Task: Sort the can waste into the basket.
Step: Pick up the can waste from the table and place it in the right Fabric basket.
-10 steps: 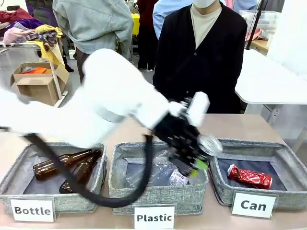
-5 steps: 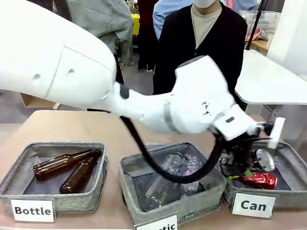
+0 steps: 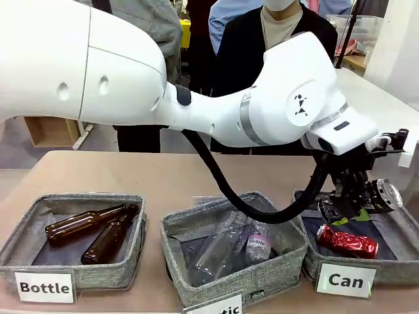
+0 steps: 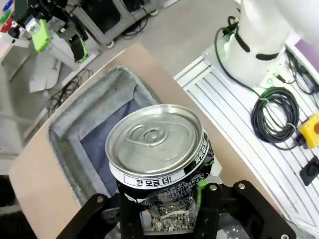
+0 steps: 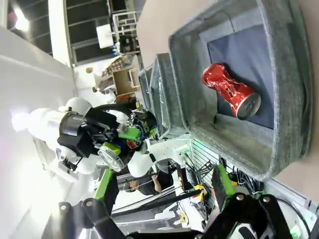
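My left gripper (image 3: 362, 204) is shut on a black can (image 3: 385, 195) with a silver top and green marks. It hangs tilted just above the grey "Can" basket (image 3: 393, 269) at the table's right. A crushed red can (image 3: 347, 241) lies on the basket's dark floor. In the left wrist view the held can (image 4: 154, 144) stands between my fingers over the basket (image 4: 99, 99). My right gripper (image 5: 164, 194) is open and holds nothing, off to the side of the basket (image 5: 284, 74), where the red can (image 5: 232, 92) lies.
The "Plastic" bin (image 3: 196, 229) in the middle holds clear bottles and sits skewed. The "Bottle" bin (image 3: 19, 242) on the left holds two brown bottles. A person in black (image 3: 275, 65) stands at the far side. My left arm spans the table's middle.
My left arm has swung right, carrying the black can from over the "Plastic" bin to over the "Can" basket. The "Plastic" bin has shifted and turned askew.
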Controlling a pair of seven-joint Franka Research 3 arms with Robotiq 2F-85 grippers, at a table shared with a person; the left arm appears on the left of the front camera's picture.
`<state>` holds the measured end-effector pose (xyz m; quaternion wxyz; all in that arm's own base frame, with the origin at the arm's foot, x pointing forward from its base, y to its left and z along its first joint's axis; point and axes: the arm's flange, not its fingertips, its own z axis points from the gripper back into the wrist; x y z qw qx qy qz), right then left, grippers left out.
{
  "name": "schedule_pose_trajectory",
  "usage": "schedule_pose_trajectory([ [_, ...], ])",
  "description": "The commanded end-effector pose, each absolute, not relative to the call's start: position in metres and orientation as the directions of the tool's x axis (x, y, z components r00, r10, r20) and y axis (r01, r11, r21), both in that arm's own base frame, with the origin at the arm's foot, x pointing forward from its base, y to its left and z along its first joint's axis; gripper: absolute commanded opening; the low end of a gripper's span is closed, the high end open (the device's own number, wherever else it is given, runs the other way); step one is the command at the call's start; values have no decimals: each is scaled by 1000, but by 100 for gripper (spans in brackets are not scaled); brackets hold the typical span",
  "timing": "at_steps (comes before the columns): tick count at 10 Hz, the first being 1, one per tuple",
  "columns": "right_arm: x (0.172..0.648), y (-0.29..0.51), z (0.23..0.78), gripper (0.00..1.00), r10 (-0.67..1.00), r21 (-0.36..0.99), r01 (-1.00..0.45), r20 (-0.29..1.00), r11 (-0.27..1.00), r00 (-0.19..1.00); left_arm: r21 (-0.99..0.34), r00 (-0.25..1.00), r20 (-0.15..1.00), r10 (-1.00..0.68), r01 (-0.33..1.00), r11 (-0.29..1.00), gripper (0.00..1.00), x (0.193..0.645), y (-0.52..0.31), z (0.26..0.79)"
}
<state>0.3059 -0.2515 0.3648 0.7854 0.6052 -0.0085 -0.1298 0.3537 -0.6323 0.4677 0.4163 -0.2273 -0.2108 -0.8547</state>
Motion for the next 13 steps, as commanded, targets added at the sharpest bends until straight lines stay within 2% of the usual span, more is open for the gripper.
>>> schedule_pose_trajectory([
  [1, 300, -251, 363, 99, -212, 948, 200, -149, 246, 966, 185, -543, 565, -621, 817, -546, 38, 357, -637, 455],
  [5, 300, -251, 363, 99, -212, 948, 200, -149, 246, 966, 272, -559, 538, -631, 823, -498, 38, 369, -648, 446],
  [7, 300, -251, 363, 99, -212, 948, 200, -149, 246, 966, 277, -559, 529, -638, 825, -493, 97, 372, -649, 445],
  [8, 300, -251, 363, 99, -212, 948, 200, -149, 246, 966, 279, -560, 526, -640, 824, -492, 100, 373, -649, 445],
  [13, 300, -251, 363, 99, -212, 948, 200, -149, 246, 966, 295, -561, 533, -633, 825, -483, 100, 376, -646, 448],
])
